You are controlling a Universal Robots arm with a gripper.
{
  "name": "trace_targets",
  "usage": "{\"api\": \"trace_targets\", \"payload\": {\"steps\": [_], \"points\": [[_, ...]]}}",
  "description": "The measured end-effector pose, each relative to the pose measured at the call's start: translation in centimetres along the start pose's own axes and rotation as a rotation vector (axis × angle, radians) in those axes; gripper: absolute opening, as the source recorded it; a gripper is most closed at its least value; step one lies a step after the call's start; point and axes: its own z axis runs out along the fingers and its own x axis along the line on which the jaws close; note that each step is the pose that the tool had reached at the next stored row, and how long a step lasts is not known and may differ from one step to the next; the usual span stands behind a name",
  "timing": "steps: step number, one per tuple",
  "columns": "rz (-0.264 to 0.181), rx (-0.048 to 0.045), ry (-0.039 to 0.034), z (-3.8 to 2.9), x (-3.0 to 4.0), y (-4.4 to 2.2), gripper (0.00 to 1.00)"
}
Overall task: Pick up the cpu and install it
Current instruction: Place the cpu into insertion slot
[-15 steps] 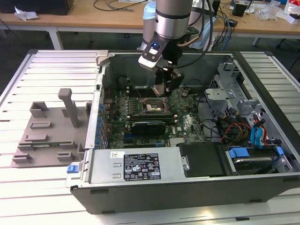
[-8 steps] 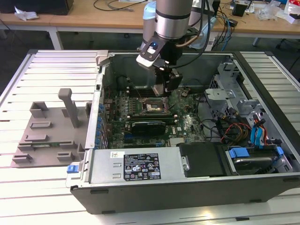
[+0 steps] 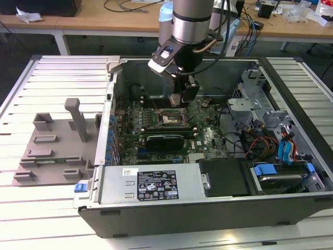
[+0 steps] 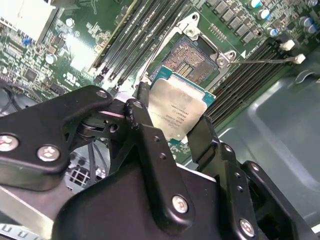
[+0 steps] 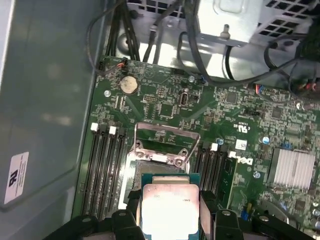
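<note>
The cpu [image 4: 177, 107], a flat square chip with a dull silver top and a green rim, is clamped by its two opposite edges between my black fingers [image 4: 142, 117]. My gripper [image 4: 172, 125] is shut on it. It hangs just above the motherboard socket [image 4: 190, 57], whose gold contact field lies bare and whose metal load plate [image 5: 162, 142] is swung up. In the first wrist view the cpu [image 5: 170, 205] overlaps the near side of the socket [image 5: 150, 167]. In the exterior view my gripper [image 3: 182, 98] hovers low inside the open computer case [image 3: 182, 208], over the socket [image 3: 167, 119].
Black memory slots [image 5: 107, 170] flank the socket on both sides. A silver heatsink [image 5: 295, 167] and bundled cables [image 3: 260, 143] lie toward the exterior view's right. The power supply [image 3: 156, 182] fills the case's front. A grey fixture [image 3: 57, 140] sits on the slatted table at the left.
</note>
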Motion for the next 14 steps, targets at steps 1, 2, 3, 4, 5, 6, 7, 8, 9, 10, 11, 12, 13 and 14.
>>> {"api": "trace_targets", "payload": {"steps": [1, 2, 3, 4, 5, 6, 7, 8, 9, 10, 11, 12, 13, 14], "points": [[0.017, 0.0004, 0.0, 0.01, 0.0, 0.0, 0.55], [0.035, 0.0007, 0.0001, 0.03, 0.0, 0.0, 0.55], [0.055, 0.0012, 0.0001, 0.03, 0.0, 0.0, 0.55], [0.07, 0.0014, 0.0, 0.04, 0.0, 0.0, 0.55], [0.071, 0.0014, 0.0, 0.04, 0.0, 0.0, 0.55], [0.071, 0.0014, 0.0, 0.04, 0.0, 0.0, 0.55], [0.071, 0.0014, 0.0, 0.04, 0.0, 0.0, 0.55], [0.071, 0.0014, 0.0, 0.04, 0.0, 0.0, 0.55], [0.071, 0.0014, 0.0001, 0.06, 0.0, 0.0, 0.55], [0.071, 0.0012, 0.0003, 0.12, 0.01, 0.0, 0.55], [0.072, 0.0014, 0.0001, 0.18, 0.0, 0.0, 0.55], [0.071, 0.0014, 0.0001, 0.27, 0.01, 0.0, 0.55], [0.071, 0.0014, 0.0, 0.37, 0.01, 0.0, 0.55], [0.071, 0.0014, 0.0001, 0.45, 0.01, 0.0, 0.55]]}}
